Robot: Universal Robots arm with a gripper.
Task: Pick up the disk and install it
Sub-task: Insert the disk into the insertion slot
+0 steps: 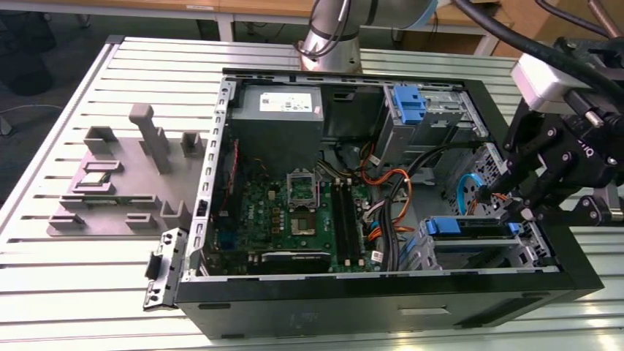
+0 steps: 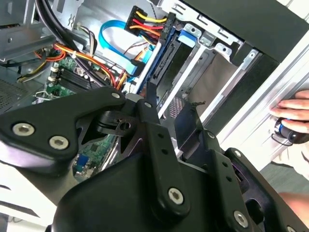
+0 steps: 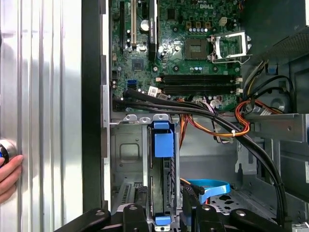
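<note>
Disk (image 3: 163, 145), blue-framed, sits slotted in a drive bay (image 3: 129, 150) of the open computer case (image 1: 390, 307) on the worktop (image 1: 88, 270). End effector (image 3: 164, 195) straddles one end of it in the first wrist view; whether it pinches the disk or stands spread cannot be told.

Disk (image 3: 163, 145) in drive bay (image 3: 126, 154), inside case (image 1: 390, 303); motherboard (image 1: 283, 219) toward exterior view's left.
</note>
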